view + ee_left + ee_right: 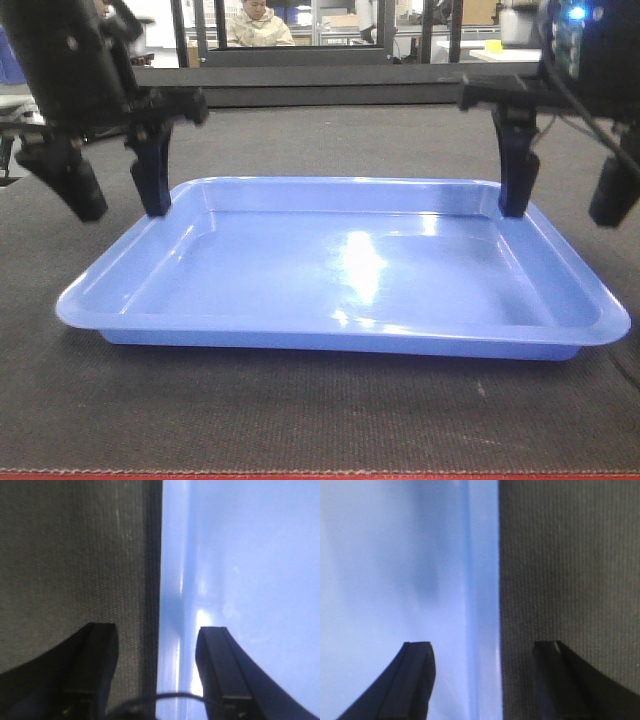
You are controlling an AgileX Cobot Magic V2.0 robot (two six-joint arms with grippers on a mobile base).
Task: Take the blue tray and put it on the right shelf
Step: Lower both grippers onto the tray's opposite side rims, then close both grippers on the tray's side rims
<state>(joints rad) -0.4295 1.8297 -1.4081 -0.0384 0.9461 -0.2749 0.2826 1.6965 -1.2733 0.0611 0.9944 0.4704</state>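
Observation:
The blue tray (345, 270) lies flat on the dark mat, wide, shallow and glossy, with nothing in it. My left gripper (118, 205) is open and straddles the tray's far-left rim, one finger inside and one outside over the mat. In the left wrist view the left gripper (157, 627) has the tray's rim (172, 580) running between its fingers. My right gripper (565, 210) is open too, straddling the far-right rim. The right wrist view shows the right gripper (484, 643) with the tray (380, 555) under its left finger and mat under the other. The right shelf is out of view.
A dark grey woven mat (320, 140) covers the table, with a red strip (300, 475) along its near edge. Behind the table stands a black-framed glass partition (290, 50); a seated person (258, 25) and desks are beyond it.

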